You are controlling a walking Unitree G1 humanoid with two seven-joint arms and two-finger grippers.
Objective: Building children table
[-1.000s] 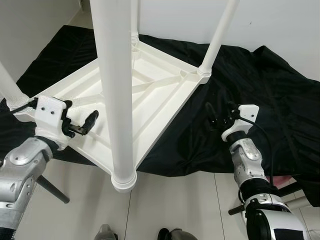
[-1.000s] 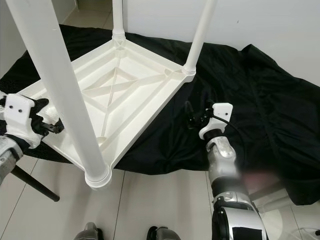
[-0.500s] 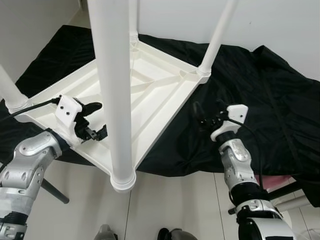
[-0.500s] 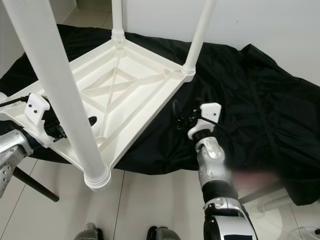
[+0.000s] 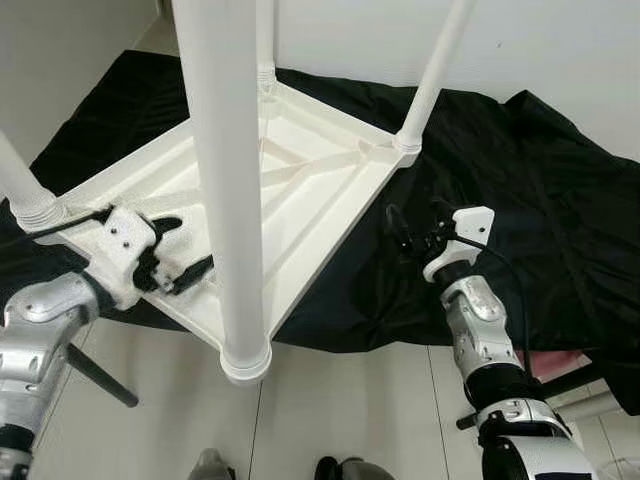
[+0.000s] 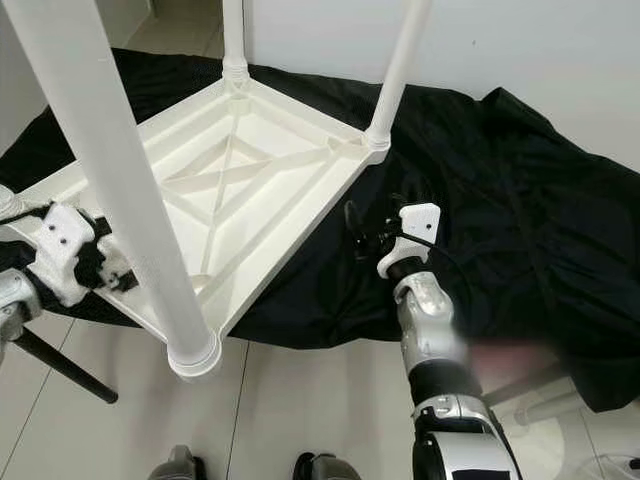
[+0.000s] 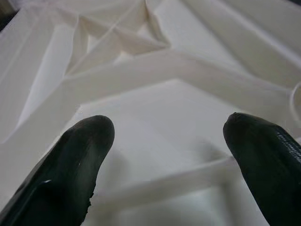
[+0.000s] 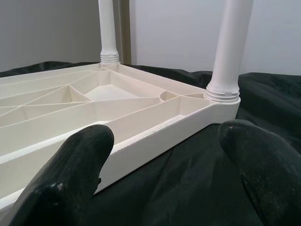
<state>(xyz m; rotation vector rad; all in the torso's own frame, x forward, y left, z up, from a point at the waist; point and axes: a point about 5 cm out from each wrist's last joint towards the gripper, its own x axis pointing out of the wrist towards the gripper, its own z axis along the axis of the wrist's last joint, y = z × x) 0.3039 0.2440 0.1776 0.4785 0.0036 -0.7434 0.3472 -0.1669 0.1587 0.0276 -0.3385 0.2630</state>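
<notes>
A white plastic children's table (image 5: 320, 185) lies upside down on a black cloth (image 5: 520, 180), its ribbed underside facing up. Its white legs stand upright at the corners, the nearest leg (image 5: 228, 180) being the largest in view. My left gripper (image 5: 185, 247) is open just above the near-left rim of the underside, left of that leg. In the left wrist view a white rib runs crosswise beneath its fingers, from one to the other. My right gripper (image 5: 415, 225) is open over the cloth, a little right of the table's right rim (image 8: 155, 136), touching nothing.
Pale floor tiles (image 5: 350, 410) lie in front of the cloth. A dark rod (image 5: 100, 375) slants over the floor at lower left. A white wall (image 5: 560, 50) stands close behind. A pink object (image 5: 560, 362) peeks out by my right arm.
My left gripper reached in over the table's near-left rim, then drew back a little leftward. My right gripper moved left toward the table, then held still.
</notes>
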